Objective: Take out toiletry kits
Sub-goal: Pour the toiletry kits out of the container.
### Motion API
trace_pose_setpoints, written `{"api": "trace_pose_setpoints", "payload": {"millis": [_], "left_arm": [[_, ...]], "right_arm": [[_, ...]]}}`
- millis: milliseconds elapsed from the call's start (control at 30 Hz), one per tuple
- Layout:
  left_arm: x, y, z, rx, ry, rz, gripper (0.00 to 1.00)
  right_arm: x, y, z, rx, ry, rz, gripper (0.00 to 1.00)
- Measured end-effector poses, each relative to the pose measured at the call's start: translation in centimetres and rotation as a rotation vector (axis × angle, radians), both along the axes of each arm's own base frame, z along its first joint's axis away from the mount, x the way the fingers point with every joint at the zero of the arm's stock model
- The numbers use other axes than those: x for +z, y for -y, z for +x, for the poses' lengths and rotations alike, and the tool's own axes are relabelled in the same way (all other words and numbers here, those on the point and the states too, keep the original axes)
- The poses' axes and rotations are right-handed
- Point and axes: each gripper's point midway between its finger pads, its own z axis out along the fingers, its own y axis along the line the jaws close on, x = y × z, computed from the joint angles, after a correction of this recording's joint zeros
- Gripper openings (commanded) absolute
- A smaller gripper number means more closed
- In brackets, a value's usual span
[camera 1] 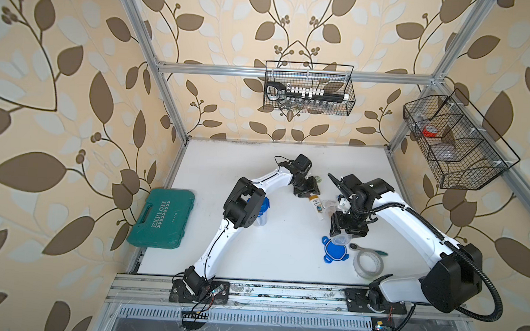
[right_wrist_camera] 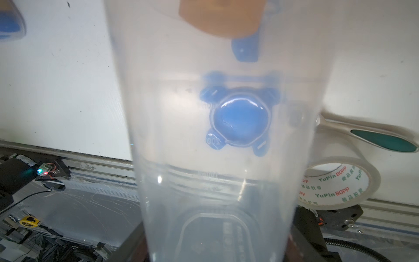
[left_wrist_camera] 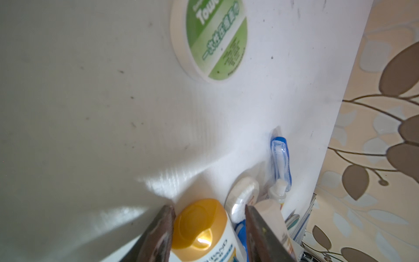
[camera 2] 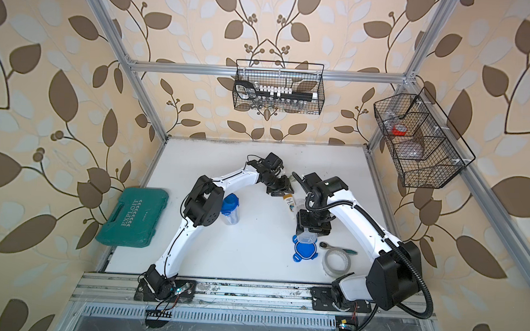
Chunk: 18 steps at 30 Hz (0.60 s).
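Left hand [left_wrist_camera: 208, 208] spread astride yellow-capped bottle [left_wrist_camera: 199, 229] lying on worktop [left_wrist_camera: 90, 113], beside toothbrush [left_wrist_camera: 281, 156]; green-white towel disc [left_wrist_camera: 215, 38] apart. Widen, lift straight, spare neighbours. Right hand [camera 1: 345, 232] pinching clear jar [right_wrist_camera: 215, 158] over blue lid [camera 1: 335, 252].

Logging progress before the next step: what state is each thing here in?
left hand: open, astride the yellow-capped bottle.
yellow-capped bottle: lying down, cap shut.
right hand: shut on the clear jar.
clear jar: held, lid off.
blue lid: off, flat on the table.
second jar: upright, lid on.
green case: closed.
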Motion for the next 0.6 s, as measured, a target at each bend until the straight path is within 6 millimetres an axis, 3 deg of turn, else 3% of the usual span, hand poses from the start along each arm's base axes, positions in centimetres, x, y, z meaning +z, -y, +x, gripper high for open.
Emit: {"api": "trace_pose_setpoints", "payload": {"millis": [267, 467, 600], "left_arm": [[0.0, -0.2, 0.0, 0.004, -0.002, 0.01, 0.54], [0.0, -0.2, -0.1, 0.003, -0.004, 0.012, 0.56], [0.4, -0.1, 0.0, 0.003, 0.0, 0.008, 0.6]], "right_arm": [[-1.7, -0.1, 0.9, -0.007, -0.037, -0.016, 0.62], [-2.6, 0.1, -2.4, 0.006, -0.089, -0.008, 0.62], [-0.7, -1.3, -4.6, 0.065, -0.051, 0.017, 0.63]]}}
